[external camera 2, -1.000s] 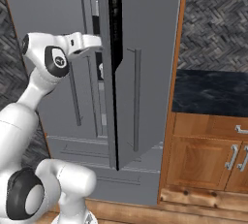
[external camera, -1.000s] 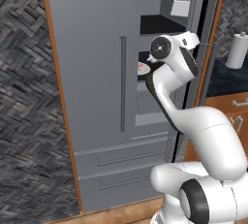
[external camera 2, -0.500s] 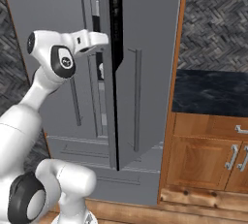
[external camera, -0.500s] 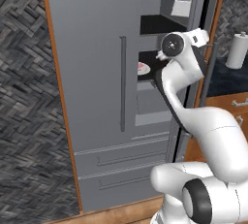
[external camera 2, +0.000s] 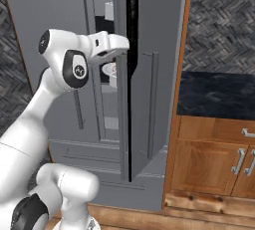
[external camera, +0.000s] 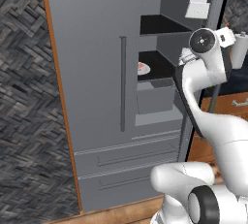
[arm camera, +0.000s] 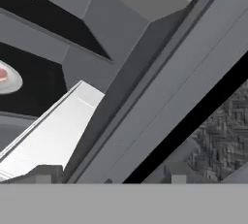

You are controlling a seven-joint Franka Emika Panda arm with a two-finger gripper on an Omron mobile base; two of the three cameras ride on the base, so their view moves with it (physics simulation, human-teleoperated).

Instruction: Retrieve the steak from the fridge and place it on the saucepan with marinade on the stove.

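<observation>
The fridge (external camera: 97, 48) stands between herringbone-tiled walls (external camera: 24, 97), one door open onto black shelves (external camera: 160, 24). The steak (external camera: 142, 66) lies on a white plate (external camera: 144, 71) inside. Whether the tool is wide or narrow I cannot tell.

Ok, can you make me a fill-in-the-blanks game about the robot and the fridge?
1. The steak lies on a round white ____.
2. The plate sits on a black ____ inside the fridge.
3. The fridge's right door stands ____.
4. Beside the fridge are wooden cabinets under a dark ____.

Missing words: plate; shelf; open; counter
</observation>
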